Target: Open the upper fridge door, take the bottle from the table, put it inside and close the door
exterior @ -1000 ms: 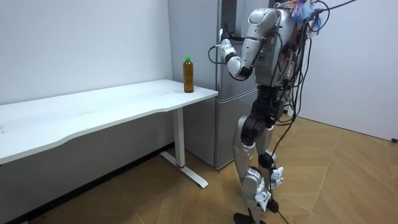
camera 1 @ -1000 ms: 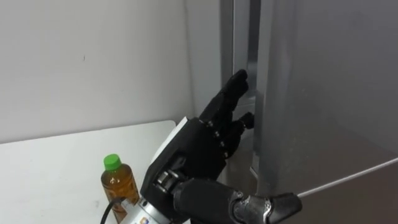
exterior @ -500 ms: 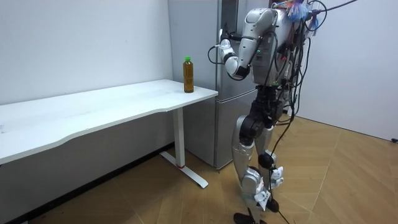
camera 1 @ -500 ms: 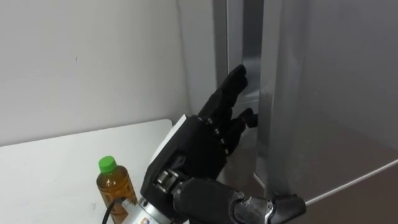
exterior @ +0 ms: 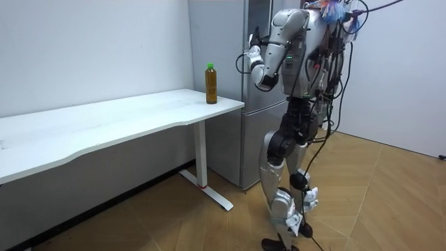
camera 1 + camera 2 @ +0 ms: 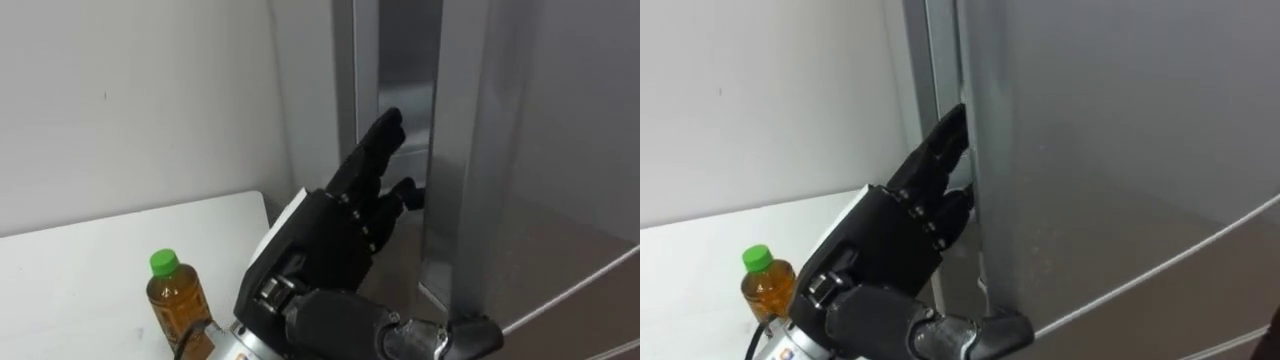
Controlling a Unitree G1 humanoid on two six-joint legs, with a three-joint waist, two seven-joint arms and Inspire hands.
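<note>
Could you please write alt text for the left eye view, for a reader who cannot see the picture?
The robot's left hand reaches with straight fingers into the gap at the edge of the grey fridge door, which stands slightly open. At lower left, a green-capped bottle of amber drink stands on the white table.

The left robot hand points toward 1 o'clock, its straight fingers laid against the edge of the grey fridge door. At the hand's 8 o'clock, a green-capped bottle stands on the white worktop.
</note>
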